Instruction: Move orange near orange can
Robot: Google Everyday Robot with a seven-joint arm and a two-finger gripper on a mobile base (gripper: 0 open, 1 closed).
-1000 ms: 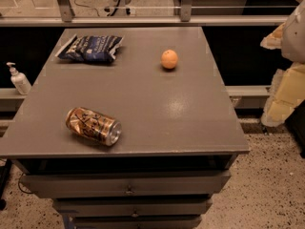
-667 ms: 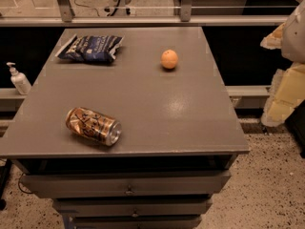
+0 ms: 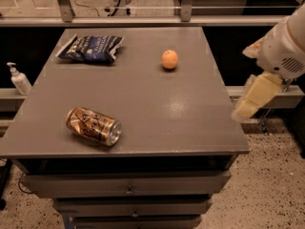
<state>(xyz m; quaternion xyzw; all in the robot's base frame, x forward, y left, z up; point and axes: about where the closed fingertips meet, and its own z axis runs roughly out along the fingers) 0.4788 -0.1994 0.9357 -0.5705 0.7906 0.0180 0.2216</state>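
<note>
The orange [image 3: 169,59] sits on the grey table [image 3: 157,113], toward the back and right of centre. The orange can [image 3: 93,126] lies on its side near the front left, its silver end facing front right. The two are well apart. My gripper [image 3: 253,98] hangs off the table's right edge, level with the middle of the table, to the right of the orange and nearer the front than it, touching nothing.
A dark blue chip bag [image 3: 90,48] lies at the back left of the table. A white pump bottle [image 3: 19,79] stands on a ledge left of the table. Drawers [image 3: 128,187] sit under the tabletop. Metal posts and a rail run behind.
My gripper has shifted a little to the left, toward the table's right edge. The orange, can and bag have not moved.
</note>
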